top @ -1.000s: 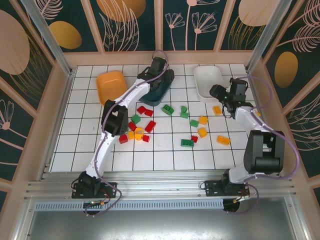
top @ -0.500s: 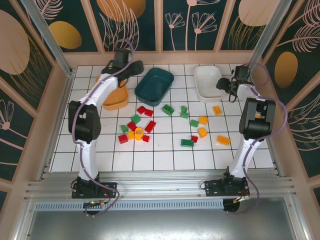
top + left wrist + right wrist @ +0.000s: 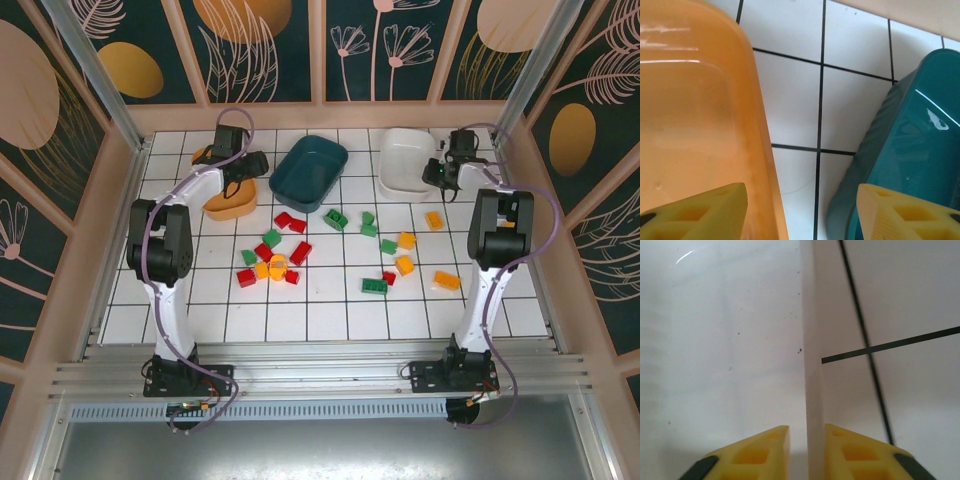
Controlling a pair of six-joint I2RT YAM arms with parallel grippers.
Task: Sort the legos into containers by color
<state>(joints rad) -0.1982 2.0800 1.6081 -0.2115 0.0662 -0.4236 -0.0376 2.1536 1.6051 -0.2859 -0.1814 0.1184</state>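
Currently the right gripper [image 3: 806, 440] is pressed together on the rim of the white tub [image 3: 810, 365], with one finger inside the wall and one outside. In the top view that gripper [image 3: 440, 172] sits at the 3 o'clock edge of the white tub [image 3: 400, 165], which lies at 1 o'clock on the table [image 3: 330, 310].

The left gripper [image 3: 802, 200] is spread wide and holds nothing. One finger hangs over the orange tub [image 3: 690, 110], the other over the teal tub [image 3: 910, 150]. From above, the orange tub [image 3: 228, 205] is at 11 o'clock and the teal tub [image 3: 308, 172] at 12. The legos [image 3: 300, 252] lie loose around the table centre.

Handling, as judged:
- **Tubs:** each is probably light, stiff, thin-walled and smooth, and likely to slide on the tiles. Pinch the rim wall, as here.
- **Legos:** hard, light and slick. Grip across two flat sides.

Change from half a second ago:
- The right jaws stood spread beside the white tub and have now closed on it.
- The white tub has shifted slightly toward 9 o'clock.
- The left gripper has moved toward 6 o'clock along the orange tub.
- The legos lie as before.
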